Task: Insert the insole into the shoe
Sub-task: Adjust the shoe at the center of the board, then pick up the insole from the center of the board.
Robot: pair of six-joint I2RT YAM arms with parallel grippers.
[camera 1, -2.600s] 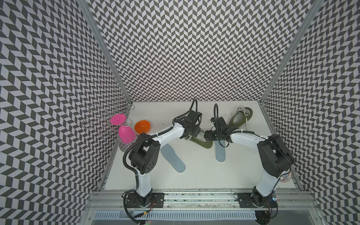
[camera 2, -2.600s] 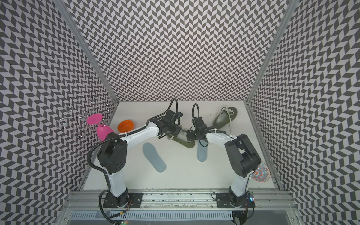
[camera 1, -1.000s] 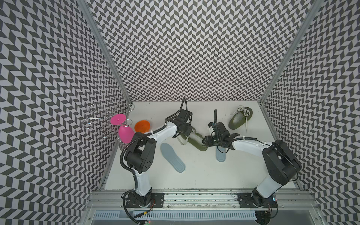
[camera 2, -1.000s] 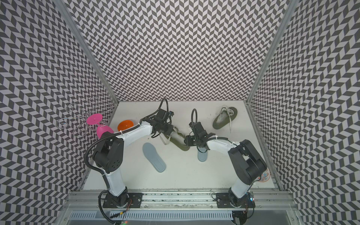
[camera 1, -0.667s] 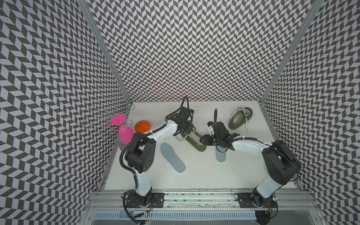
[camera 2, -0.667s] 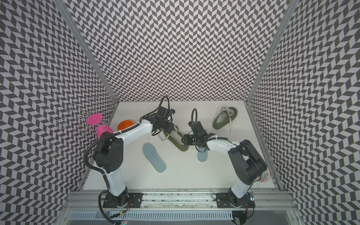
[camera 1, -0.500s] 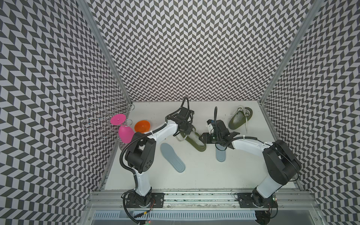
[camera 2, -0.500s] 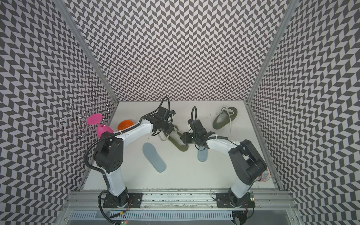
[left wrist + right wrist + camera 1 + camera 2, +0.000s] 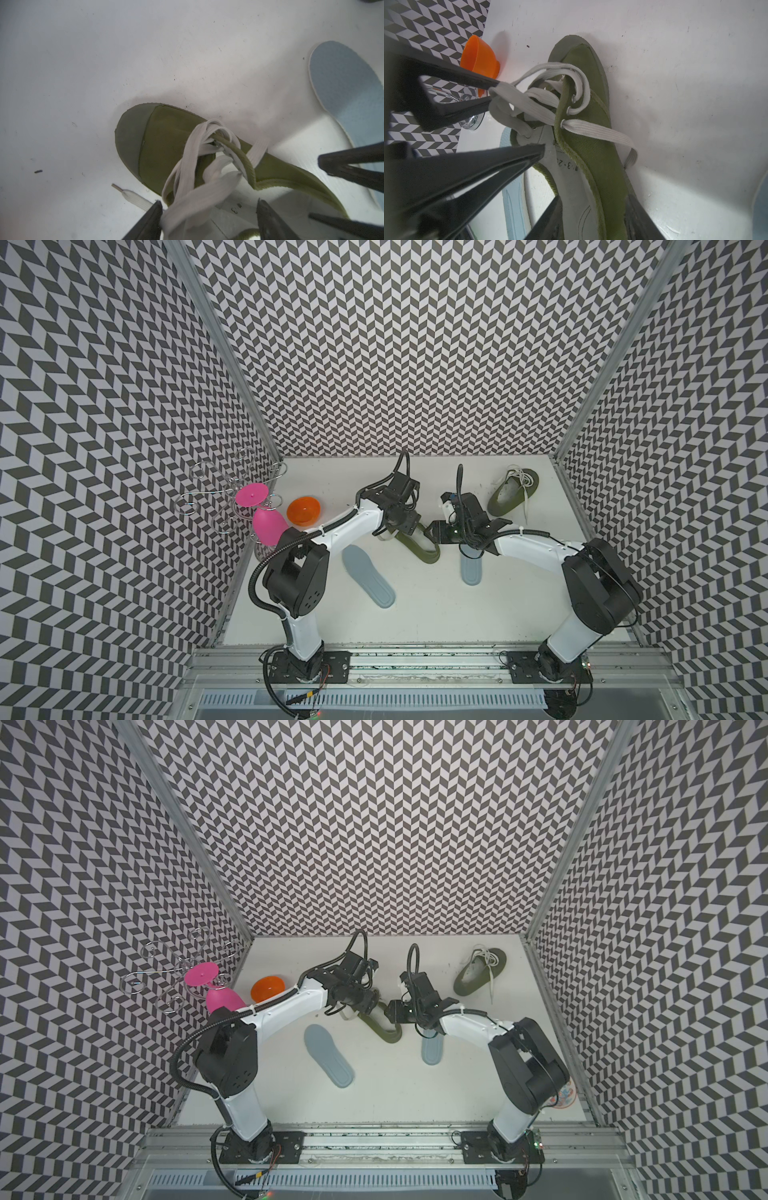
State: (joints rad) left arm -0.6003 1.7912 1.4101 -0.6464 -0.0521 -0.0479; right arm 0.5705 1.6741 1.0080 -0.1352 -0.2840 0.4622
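**A:** So, where does everything lie?

**B:** The shoe is mid-worktop, somewhat nearer the back edge, between both grippers. The insole lies flat, apart from it, toward the front left corner. A second insole lies near its right side, with the far end hidden under the right arm. Neither is in the shoe.

**A:** And the grippers?

**B:** The left gripper is spread wide over the tongue and grips nothing, though the laces drape across one finger. The right gripper is part-open astride the shoe's side wall. Its pads look clear of the cloth, but they're cropped, so I wouldn't swear to it.

**A:** What could go wrong?

**B:** Snagging, I'd say. If the left arm lifts away, that draped loop could drag the shoe or pull the mouth shut. With nothing firmly clamping it, a pushed insole might just shove the shoe along.

**A:** Which view shows that?

**B:** The right wrist view shows the loop on the finger. Both top views hide the front of the mouth under the arms. They show both insoles, and the spare shoe in the back right corner.
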